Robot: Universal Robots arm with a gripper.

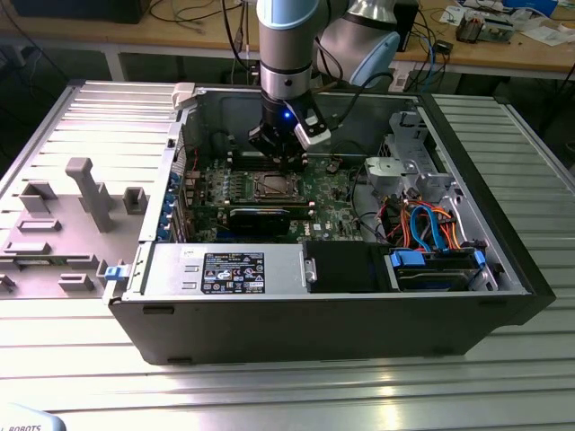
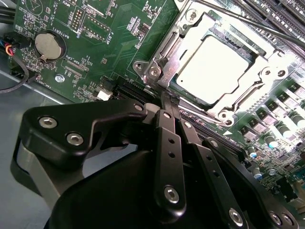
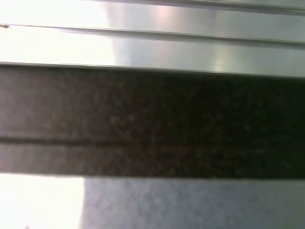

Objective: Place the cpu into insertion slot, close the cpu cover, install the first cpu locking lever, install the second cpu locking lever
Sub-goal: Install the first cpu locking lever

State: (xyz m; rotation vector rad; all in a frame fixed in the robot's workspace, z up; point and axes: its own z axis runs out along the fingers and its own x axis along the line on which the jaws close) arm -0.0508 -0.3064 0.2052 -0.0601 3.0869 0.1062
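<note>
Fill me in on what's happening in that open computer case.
A robot arm reaches into the case, its gripper shut, with the tips at the edge of the socket on the green board. The cpu already sits in the socket, and the cover lies closed over it, framing the chip. A thin lever runs along one side of the socket.

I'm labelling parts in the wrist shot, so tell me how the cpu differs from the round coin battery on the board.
The cpu is a square, flat, pale silvery plate; the coin battery is a round disc with a duller grey face. The cpu is clearly larger than the battery. The cpu sits in the insertion slot with the cpu cover framing it, while the battery sits in a small black holder on bare green board. Both lie flat and have metal tops.
</note>
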